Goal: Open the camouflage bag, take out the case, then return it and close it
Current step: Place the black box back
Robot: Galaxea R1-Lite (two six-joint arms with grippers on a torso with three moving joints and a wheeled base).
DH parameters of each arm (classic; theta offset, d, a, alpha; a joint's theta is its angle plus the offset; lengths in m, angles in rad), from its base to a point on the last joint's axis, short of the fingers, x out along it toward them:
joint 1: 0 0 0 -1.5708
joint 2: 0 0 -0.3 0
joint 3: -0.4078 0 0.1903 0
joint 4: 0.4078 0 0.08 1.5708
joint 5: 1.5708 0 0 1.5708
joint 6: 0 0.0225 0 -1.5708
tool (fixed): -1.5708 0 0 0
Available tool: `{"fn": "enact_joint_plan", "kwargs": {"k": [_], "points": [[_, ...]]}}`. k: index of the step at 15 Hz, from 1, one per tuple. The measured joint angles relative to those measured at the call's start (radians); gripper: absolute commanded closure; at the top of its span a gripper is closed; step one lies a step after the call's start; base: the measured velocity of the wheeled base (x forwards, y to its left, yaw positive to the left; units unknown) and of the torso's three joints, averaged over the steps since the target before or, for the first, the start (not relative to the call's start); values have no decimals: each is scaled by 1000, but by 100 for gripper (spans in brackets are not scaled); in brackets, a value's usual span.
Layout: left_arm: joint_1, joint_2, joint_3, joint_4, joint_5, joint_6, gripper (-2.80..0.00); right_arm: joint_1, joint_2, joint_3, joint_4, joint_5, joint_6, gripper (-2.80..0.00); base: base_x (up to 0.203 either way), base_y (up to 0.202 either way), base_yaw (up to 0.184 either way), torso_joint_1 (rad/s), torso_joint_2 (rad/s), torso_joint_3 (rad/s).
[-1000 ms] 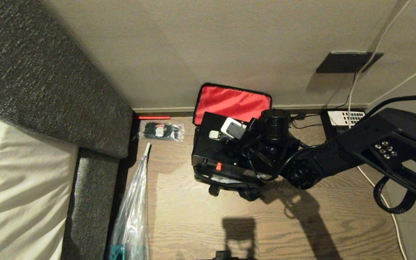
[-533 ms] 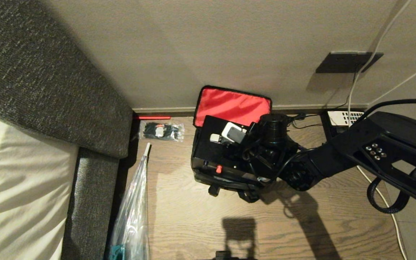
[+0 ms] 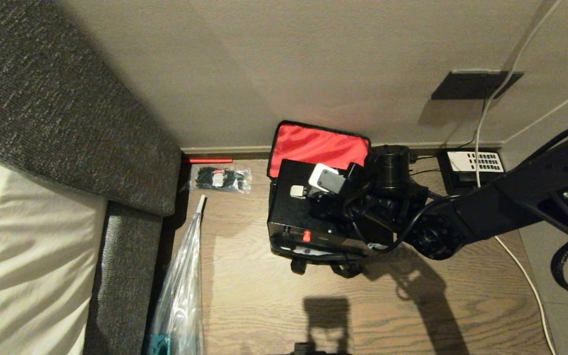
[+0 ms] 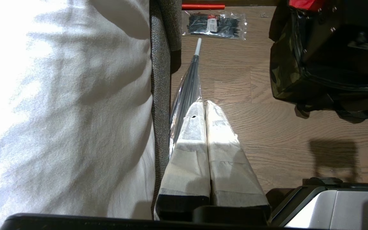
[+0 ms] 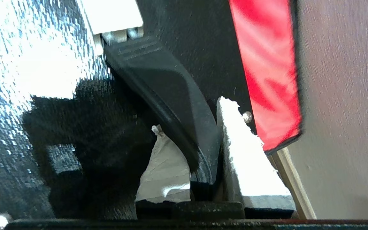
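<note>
Inventory, floor by wall, L to R. Bed (image 3: pixel 22 246) w/ white sheet and grey upholstered frame, far L. Clear plastic umbrella (image 3: pixel 178 291) on floor beside frame. Packet of black zip ties (image 3: pixel 221 179) near skirting, short red stick (image 3: pixel 207 160) just behind it. Left gripper (image 4: pixel 204 107): parked low beside bed, jaws closed on nothing, padded fingers (image 4: pixel 192 127) pressed together, well apart from the work. Centre: camouflage bag (image 3: pixel 313 251) on floor against wall, lid flap up, red lining facing out. Case (image 3: pixel 303 207) sits in/over bag mouth, flat face up, long axis roughly across the bag, red latch toward robot; how far it has cleared the bag can't be told. Right gripper (image 5: pixel 203 127): over case top from the R side, jaws clamped on the case handle (image 5: pixel 164 102), one pad each side of the bar. Right arm the nearer by far; handle sits between its jaws, so next move looks like a lift or lower along that grip. Far R: black telephone (image 3: pixel 474 165) by wall, cables.
</note>
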Motion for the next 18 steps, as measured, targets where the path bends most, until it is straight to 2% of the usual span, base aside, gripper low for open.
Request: {"fn": "enact_joint_plan", "kwargs": {"k": [5, 16, 18], "points": [[0, 0, 0, 0, 0, 0, 0, 2, -68, 27, 29, 131, -12, 0, 0, 0, 0, 0, 0, 0], [0, 0, 0, 0, 0, -1, 0, -55, -46, -14, 30, 208, -18, 0, 0, 0, 0, 0, 0, 0], [0, 0, 0, 0, 0, 0, 0, -72, -40, -14, 33, 243, -29, 0, 0, 0, 0, 0, 0, 0]]}}
